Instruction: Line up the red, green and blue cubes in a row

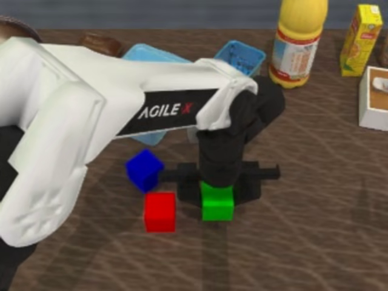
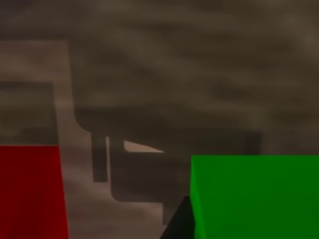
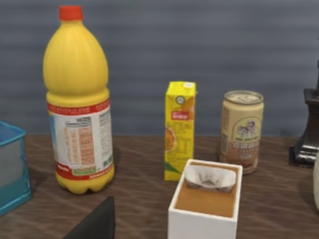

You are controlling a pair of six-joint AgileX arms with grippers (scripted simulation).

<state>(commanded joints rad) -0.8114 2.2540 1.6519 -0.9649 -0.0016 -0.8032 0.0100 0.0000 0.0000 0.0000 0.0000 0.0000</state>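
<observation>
Green cube sits on the table in the top view, just right of the red cube; blue cube lies behind the red one, out of line. Left gripper stands directly over the green cube; whether its jaws are wide or closed on it, cannot tell. Left wrist view: green cube close up, red cube apart from it, gap between. Right wrist view: right arm parked near the juice bottle, no cubes visible. Judgement: cubes look rigid, light, smooth-faced; grip across two opposite flat sides.
</observation>
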